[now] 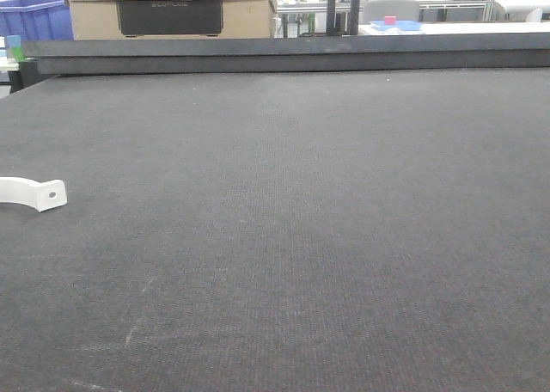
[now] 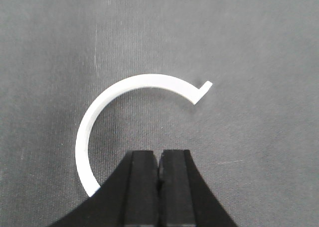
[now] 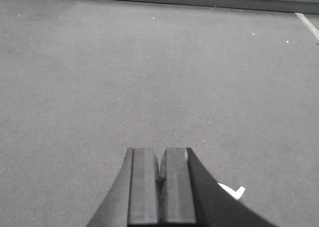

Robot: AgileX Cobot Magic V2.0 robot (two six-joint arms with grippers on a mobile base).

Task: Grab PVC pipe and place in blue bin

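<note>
- The left gripper (image 2: pixel 159 155) points straight down at the dark mat (image 2: pixel 249 38). Its fingers are pressed together with nothing between them.
- The PVC pipe (image 2: pixel 144 81) rests on the mat just ahead of those fingertips. It curves around them from the left, and its lower end slips behind the left finger's outer edge.
- The right gripper (image 3: pixel 160 152) tilts forward over the mat, its fingers also closed and empty.
- A small white tip (image 3: pixel 234 191) peeks out just right of it.
</note>
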